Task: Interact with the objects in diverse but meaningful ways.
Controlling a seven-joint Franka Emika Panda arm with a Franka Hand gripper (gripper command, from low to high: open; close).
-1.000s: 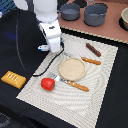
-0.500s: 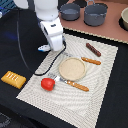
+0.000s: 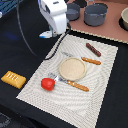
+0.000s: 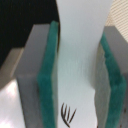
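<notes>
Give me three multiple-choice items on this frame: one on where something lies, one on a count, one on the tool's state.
1. Where is the bread slab?
A. on the plate
B. off the mat, on the dark table
C. in a pot

2. How many grey pots stand at the back?
A. two
B. four
C. none

3. What do the tool's pads hold?
A. the tomato
B. nothing
C. a pale object

Key: 1 B, it lies beyond the mat edge; 2 A, pots and; 3 C, the wrist view shows the green pads pressing a pale object, while the tomato lies on the mat.

white arm (image 3: 54, 12), black cable (image 3: 22, 35), pincer's green pads (image 4: 49, 70)
</notes>
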